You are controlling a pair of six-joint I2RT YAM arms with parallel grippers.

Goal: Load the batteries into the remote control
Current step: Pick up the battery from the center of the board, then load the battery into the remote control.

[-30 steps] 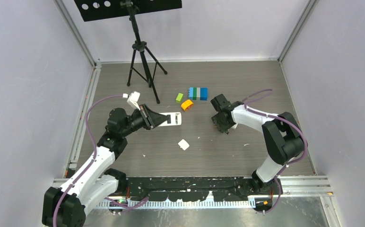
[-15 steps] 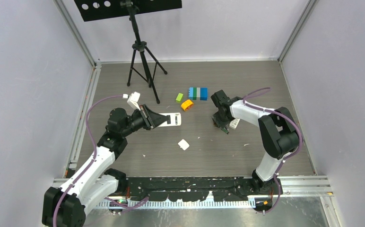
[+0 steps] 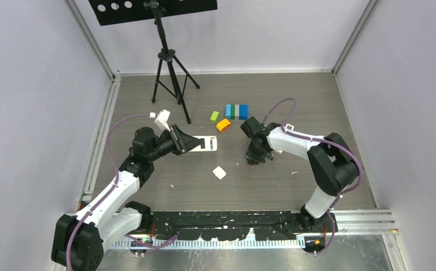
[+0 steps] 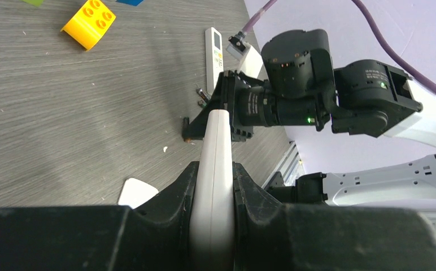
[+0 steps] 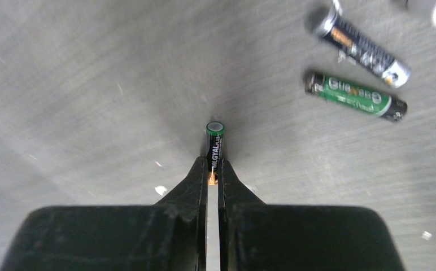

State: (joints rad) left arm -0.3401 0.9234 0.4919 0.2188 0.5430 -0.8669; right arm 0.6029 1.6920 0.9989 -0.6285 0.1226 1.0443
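Right claw (image 5: pixel 213 172) pinches one battery (image 5: pixel 215 141) (left claw (image 4: pixel 212 182) clamps the remote (image 4: pixel 216 130)).

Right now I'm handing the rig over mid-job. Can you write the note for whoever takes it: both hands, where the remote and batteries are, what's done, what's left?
Left hand: shut on the white remote, held flat above the table.
Right hand: shut on one battery, pinched near one end.
Loose batteries: two lie on the table just beyond the right hand.
Small white piece, likely the battery cover: on the table between the arms.
Done: remote gripped, first battery gripped.
Left: bring that battery to the remote, seat it, then fetch the others. No battery can be seen loaded.
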